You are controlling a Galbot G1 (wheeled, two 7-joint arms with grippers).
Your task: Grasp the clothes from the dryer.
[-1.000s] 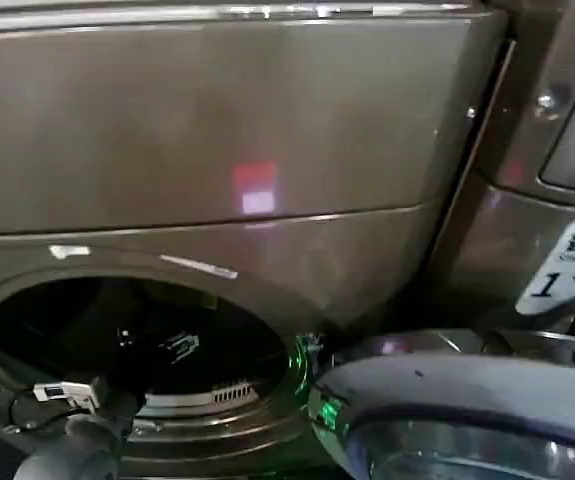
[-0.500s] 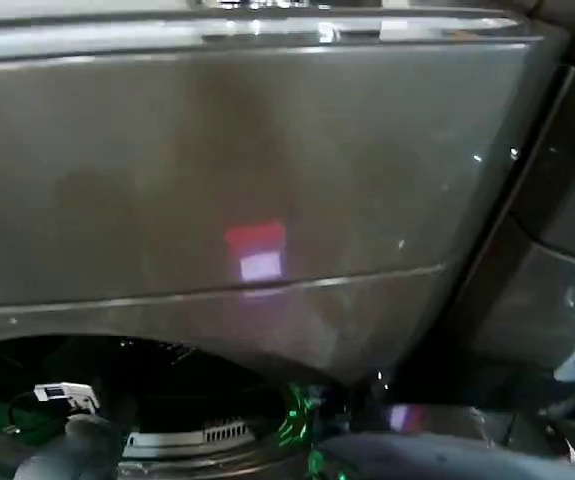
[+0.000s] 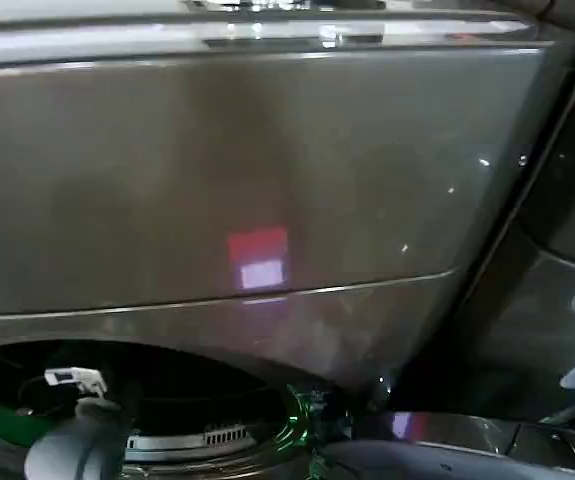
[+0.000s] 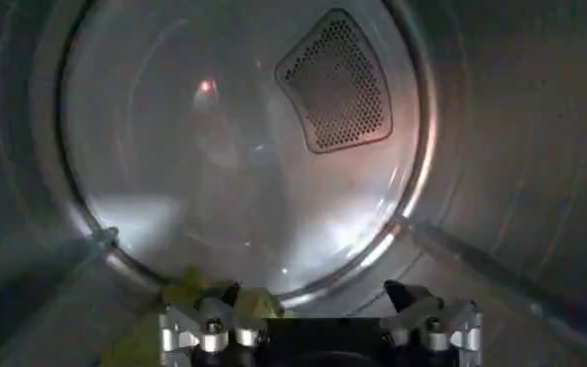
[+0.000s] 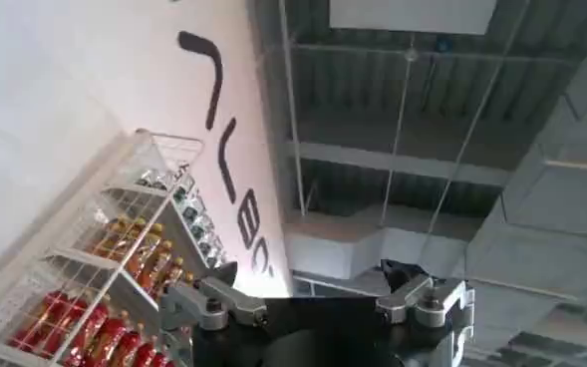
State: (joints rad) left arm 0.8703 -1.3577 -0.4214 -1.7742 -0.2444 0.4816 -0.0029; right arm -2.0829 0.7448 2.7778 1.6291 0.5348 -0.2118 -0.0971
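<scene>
While the left gripper (image 4: 318, 317) reaches open-fingered inside the dryer (image 3: 257, 170), the clothes (image 4: 188, 299) lie just beside one finger; the right gripper (image 5: 323, 299), also open, points ceilingward.

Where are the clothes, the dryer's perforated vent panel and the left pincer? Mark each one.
clothes (image 4: 188, 291): left wrist view, olive cloth edge on the drum floor.
perforated vent panel (image 4: 335, 82): left wrist view, centre of the mesh on the drum's back wall.
left pincer (image 4: 320, 311): left wrist view, between its open fingertips.

Dim, soft and slightly blurred overall. A red-and-white glow reflects off the large bronze-brown metal dryer (image 3: 267, 170); green light glints at its porthole rim. Inside, the grey steel drum (image 4: 243, 150) is murky, with pale glare patches and a small red spot.
</scene>
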